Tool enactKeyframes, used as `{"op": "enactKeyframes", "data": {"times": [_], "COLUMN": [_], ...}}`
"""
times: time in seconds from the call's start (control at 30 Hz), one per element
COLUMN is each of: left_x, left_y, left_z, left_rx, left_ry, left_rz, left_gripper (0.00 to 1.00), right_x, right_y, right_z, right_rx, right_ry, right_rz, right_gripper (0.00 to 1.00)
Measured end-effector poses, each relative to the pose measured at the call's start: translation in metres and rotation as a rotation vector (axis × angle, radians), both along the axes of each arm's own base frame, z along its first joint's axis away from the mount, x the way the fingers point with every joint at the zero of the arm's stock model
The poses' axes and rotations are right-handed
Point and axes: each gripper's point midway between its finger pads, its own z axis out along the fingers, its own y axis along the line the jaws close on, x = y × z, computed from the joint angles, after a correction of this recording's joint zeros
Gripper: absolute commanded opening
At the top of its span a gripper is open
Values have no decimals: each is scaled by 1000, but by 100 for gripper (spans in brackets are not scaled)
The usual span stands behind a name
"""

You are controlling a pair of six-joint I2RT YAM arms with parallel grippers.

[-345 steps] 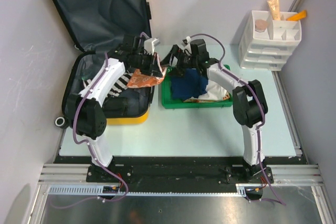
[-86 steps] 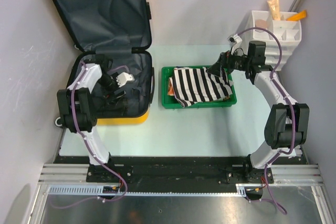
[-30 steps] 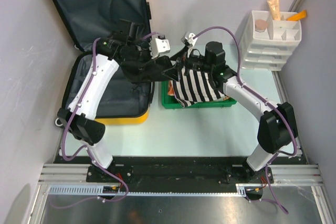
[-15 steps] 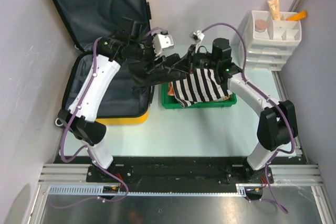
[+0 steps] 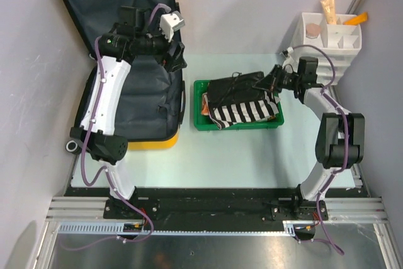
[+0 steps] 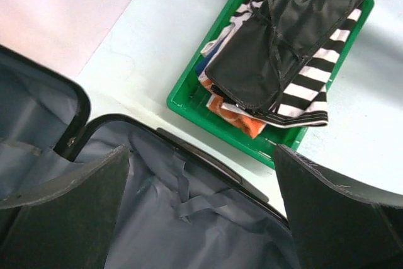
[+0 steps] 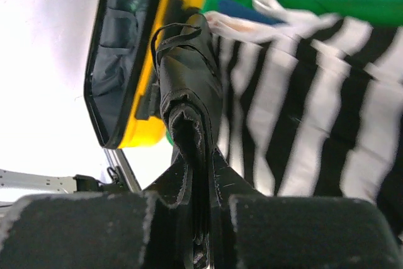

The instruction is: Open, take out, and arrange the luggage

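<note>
The yellow luggage (image 5: pixel 151 144) lies open at the left, its dark grey lining (image 6: pixel 189 231) bare and its lid (image 5: pixel 119 11) leaning on the wall. My left gripper (image 5: pixel 176 58) hovers open over the luggage's right rim, nothing between its fingers (image 6: pixel 63 218). A black folded fabric piece (image 5: pixel 233 87) lies on a striped garment (image 5: pixel 245 113) in the green tray (image 5: pixel 239 125). My right gripper (image 5: pixel 267 84) is shut on the right end of that black piece (image 7: pixel 189 92), as the right wrist view shows close up.
A white compartmented organizer (image 5: pixel 324 45) with small items stands at the back right, just behind the right arm. Orange cloth (image 6: pixel 242 118) peeks out under the striped garment in the tray (image 6: pixel 208 111). Walls close in on the left and right.
My left gripper opened, let go of the black piece and drew back left over the luggage. My right gripper shut on it and pulled it right onto the tray.
</note>
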Motion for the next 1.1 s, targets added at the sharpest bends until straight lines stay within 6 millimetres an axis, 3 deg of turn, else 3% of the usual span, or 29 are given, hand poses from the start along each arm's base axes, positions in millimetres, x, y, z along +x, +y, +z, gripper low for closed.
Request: {"op": "enactKeyframes", "data": {"times": [0.1, 0.2, 0.23, 0.27, 0.33, 0.53, 0.67, 0.73, 0.87, 0.97, 1.1], "left_x": [-3, -4, -4, -4, -5, -5, -6, -6, -4, -3, -4], "left_y": [-6, -7, -7, -7, -7, -7, -8, -8, -9, -11, -13], "left_z": [-5, -10, -11, -14, -19, -24, -24, -25, -30, -35, -35], "left_rx": [-7, -9, -9, -8, -5, -3, -12, -18, -40, -55, -73], "left_ry": [26, 44, 50, 57, 76, 90, 103, 115, 155, 182, 195], "left_rz": [-13, -14, -13, -12, -10, -8, 2, 9, 25, 24, 11], "left_gripper": [100, 100, 100, 100, 100, 100, 100, 100, 100, 100, 100], "right_x": [0, 2, 2, 2, 2, 6, 21, 26, 20, -5, -59], "right_y": [-13, -22, -24, -25, -28, -46, -62, -69, -73, -50, 28], "right_z": [-40, -60, -62, -63, -66, -78, -51, -27, 39, 69, 66], "right_rx": [-4, 0, 1, 0, -6, -67, -96, -140, -285, -394, -510], "right_ry": [120, 167, 169, 168, 167, 191, 124, 41, -214, -371, -542], "right_rz": [-16, -22, -21, -20, -17, -69, -102, -104, -59, 48, 337], "right_gripper": [0, 1, 8, 36, 63, 68, 73, 76, 71, 66, 58]}}
